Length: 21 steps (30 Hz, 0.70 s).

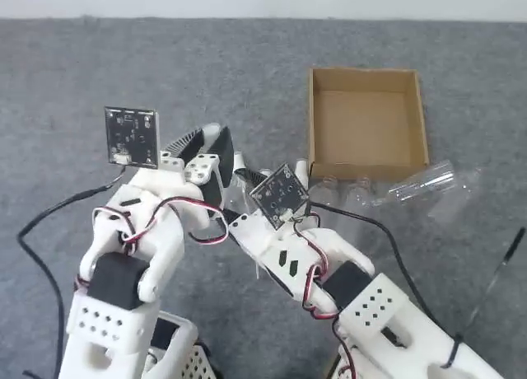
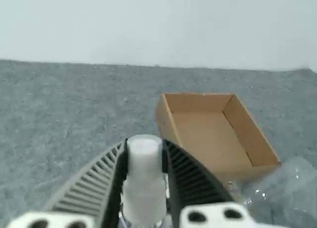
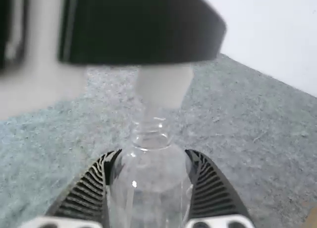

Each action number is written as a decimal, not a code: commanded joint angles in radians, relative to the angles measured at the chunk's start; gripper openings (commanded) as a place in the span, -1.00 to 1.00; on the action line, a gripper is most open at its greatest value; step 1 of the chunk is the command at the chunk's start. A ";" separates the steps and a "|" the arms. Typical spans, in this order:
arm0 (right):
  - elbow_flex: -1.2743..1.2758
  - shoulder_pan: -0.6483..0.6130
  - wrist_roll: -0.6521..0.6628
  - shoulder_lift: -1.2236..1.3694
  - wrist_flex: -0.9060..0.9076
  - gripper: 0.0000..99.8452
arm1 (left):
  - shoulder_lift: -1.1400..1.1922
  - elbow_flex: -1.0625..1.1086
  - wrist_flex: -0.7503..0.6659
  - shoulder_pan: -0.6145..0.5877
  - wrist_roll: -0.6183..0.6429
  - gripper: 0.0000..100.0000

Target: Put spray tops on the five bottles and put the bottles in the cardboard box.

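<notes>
Over the counter (image 1: 123, 66), our left gripper (image 2: 144, 144) pinches a spray top (image 2: 143, 188), right gripper (image 3: 151, 156) clamps a clear bottle (image 3: 148, 196). Any tilt and we could cross-thread it.

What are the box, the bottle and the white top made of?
The box looks like cardboard: brown, matte, folded walls. The bottle seems clear plastic: see-through with shiny glints. The top is smooth opaque white, probably plastic.
</notes>
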 commanded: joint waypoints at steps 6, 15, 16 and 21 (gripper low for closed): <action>-0.006 0.027 -0.012 -0.041 -0.021 -0.99 | -0.026 -0.096 0.089 -0.020 -0.014 -0.69; -0.005 0.027 -0.011 -0.041 -0.013 -0.99 | -0.012 -0.202 0.066 -0.124 -0.069 -0.69; -0.005 0.027 -0.011 -0.041 -0.013 -0.99 | -0.003 -0.185 0.052 -0.124 -0.083 -0.69; -0.005 0.027 -0.011 -0.041 -0.013 -0.99 | 0.075 -0.136 0.023 -0.130 -0.094 -0.69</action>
